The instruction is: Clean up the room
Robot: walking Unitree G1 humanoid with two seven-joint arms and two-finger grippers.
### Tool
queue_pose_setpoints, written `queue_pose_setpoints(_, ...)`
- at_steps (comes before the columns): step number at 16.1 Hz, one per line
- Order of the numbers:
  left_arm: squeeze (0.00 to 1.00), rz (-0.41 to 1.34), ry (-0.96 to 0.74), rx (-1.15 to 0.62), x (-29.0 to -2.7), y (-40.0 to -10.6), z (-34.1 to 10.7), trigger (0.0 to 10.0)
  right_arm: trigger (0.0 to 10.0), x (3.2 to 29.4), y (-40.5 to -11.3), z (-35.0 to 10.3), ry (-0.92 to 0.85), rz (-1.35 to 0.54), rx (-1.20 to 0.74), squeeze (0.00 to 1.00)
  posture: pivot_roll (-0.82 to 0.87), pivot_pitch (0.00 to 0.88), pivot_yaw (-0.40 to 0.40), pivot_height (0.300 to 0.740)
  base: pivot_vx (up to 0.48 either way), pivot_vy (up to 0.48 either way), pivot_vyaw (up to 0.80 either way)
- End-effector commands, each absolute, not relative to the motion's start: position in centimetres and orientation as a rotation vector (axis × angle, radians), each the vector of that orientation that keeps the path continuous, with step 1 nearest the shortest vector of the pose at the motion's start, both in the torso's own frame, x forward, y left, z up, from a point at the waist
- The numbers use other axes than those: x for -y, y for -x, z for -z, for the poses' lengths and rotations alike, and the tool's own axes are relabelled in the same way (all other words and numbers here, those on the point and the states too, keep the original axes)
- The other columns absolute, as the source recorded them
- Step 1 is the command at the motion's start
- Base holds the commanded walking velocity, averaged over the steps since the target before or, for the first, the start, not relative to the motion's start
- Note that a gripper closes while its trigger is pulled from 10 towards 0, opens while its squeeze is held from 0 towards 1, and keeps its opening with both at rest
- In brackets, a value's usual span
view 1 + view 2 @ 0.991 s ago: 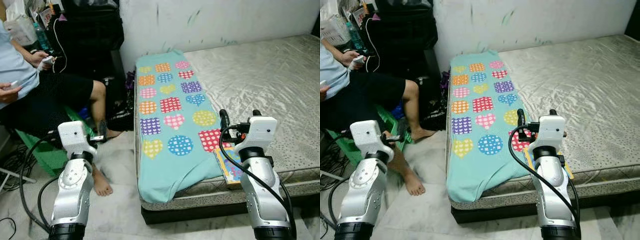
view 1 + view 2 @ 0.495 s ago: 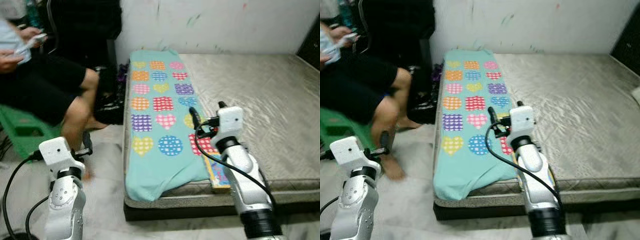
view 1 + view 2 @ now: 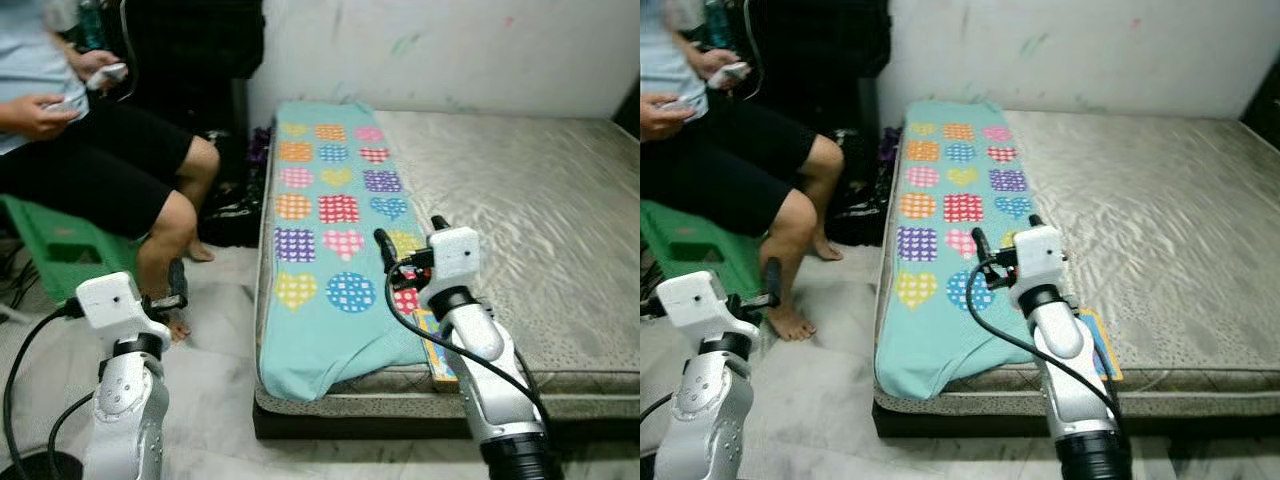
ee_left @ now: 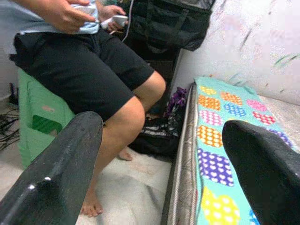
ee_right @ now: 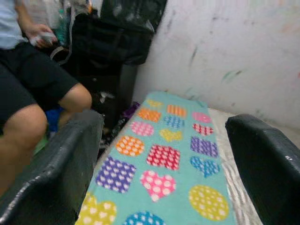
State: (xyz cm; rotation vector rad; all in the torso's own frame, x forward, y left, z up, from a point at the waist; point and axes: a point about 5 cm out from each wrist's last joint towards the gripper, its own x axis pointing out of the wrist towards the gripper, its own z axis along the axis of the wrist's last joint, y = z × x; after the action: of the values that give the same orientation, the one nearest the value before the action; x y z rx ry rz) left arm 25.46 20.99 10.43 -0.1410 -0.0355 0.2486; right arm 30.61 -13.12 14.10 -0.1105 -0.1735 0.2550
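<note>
bed [image 3: 520, 190]: mattress on the floor, takes up the middle and the 3 o'clock side of the head views.
blanket [image 3: 335, 215]: teal with coloured hearts, flat along the bed's 9 o'clock edge, near end drooping over the corner.
book [image 3: 1102, 345]: colourful, on the bed's near edge, just beside the blanket at its 3 o'clock, partly behind the right arm.
right gripper [image 3: 410, 235]: raised over the blanket's near end, fingers spread wide, holding nothing.
left gripper [image 3: 178, 285]: high over the floor at 8 o'clock, fingers wide apart in the wrist view, empty.
person [image 3: 90, 150]: seated on a green stool [image 3: 60, 255] at 10 o'clock, hands busy with a small device.
step: likely approach; nothing grasped.
next: probably drop the right gripper to the book or the blanket edge, then close.
</note>
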Motion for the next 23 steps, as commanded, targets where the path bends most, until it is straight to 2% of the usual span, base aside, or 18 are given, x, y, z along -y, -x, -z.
queue_pose_setpoints(1,0.00,-0.214,0.144,0.046,-20.3,-25.7,-10.9,10.0,10.0,13.6,-30.4,-14.4,0.112,-0.243,0.180,0.00,-0.08,0.003,-0.025,0.740,0.311,0.000,0.00)
queue_pose_setpoints(4,0.00,-0.180,0.143,0.031,-19.7,-25.9,-11.0,10.0,10.0,14.9,-29.9,-14.0,0.111,-0.191,0.164,0.00,-0.08,0.026,0.001,0.740,0.330,0.000,0.00)
queue_pose_setpoints(10,0.00,-0.144,0.129,0.011,-19.7,-25.8,-11.2,10.0,10.0,15.1,-29.3,-13.7,0.117,-0.156,0.157,0.00,-0.07,0.061,0.025,0.740,0.318,0.000,0.00)
queue_pose_setpoints(14,0.00,-0.189,0.139,-0.013,-19.9,-25.7,-10.9,10.0,10.0,15.6,-29.3,-13.9,0.125,-0.136,0.159,0.00,-0.07,0.067,0.029,0.740,0.000,0.000,0.00)
queue_pose_setpoints(23,0.00,-0.171,0.119,-0.012,-19.3,-26.1,-11.3,10.0,10.0,15.6,-29.3,-14.1,0.155,-0.141,0.163,0.00,-0.08,0.065,0.027,0.740,0.000,0.000,0.00)
